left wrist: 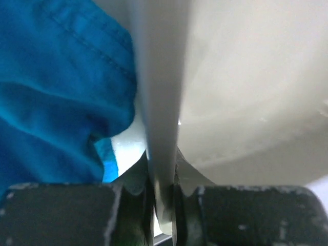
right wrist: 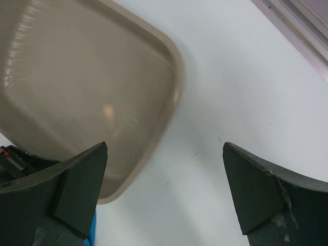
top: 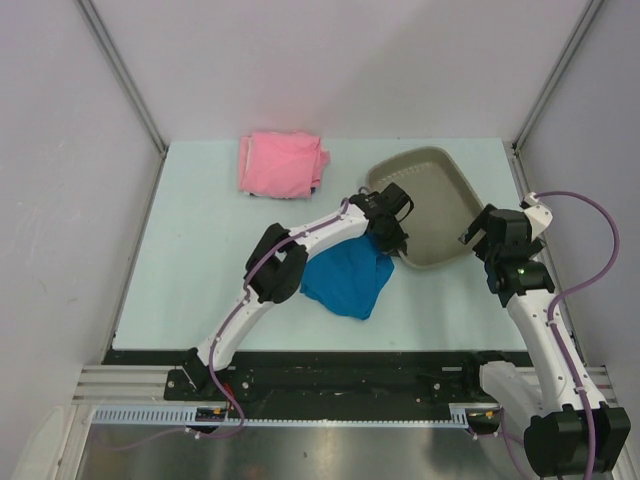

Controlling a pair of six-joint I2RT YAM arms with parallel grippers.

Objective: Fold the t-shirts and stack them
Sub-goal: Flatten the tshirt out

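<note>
The bright blue t-shirt (top: 345, 280) lies crumpled in a soft, roughly triangular heap at the middle of the tabletop (top: 200, 250), a little nearer the near edge. Its cloth is matte and deeply creased, and the left wrist view shows a stitched seam line running across a fold (left wrist: 51, 102). Its far right tip reaches the near-left rim of the tray (top: 440, 190).

The light pink t-shirt (top: 282, 165) sits well apart, close to the far edge and left of the middle. It is folded into a loose rectangle with rumpled layers showing along its right side.

The tray is smooth grey-beige plastic, rectangular with rounded corners and a raised rim. It is turned at an angle and lies toward the far right corner. Its inner surface shows a faint sheen (right wrist: 77, 77).

The left gripper (top: 390, 235) is pressed together on the tray's near-left rim. In its own view the thin pale wall (left wrist: 161, 102) stands pinched between the dark fingers (left wrist: 164, 197), blue cloth just beside it on the left.

The right gripper (top: 478, 232) hovers spread wide over the pale tabletop (right wrist: 230, 77) beside the tray's right corner, holding nothing (right wrist: 164, 169).
</note>
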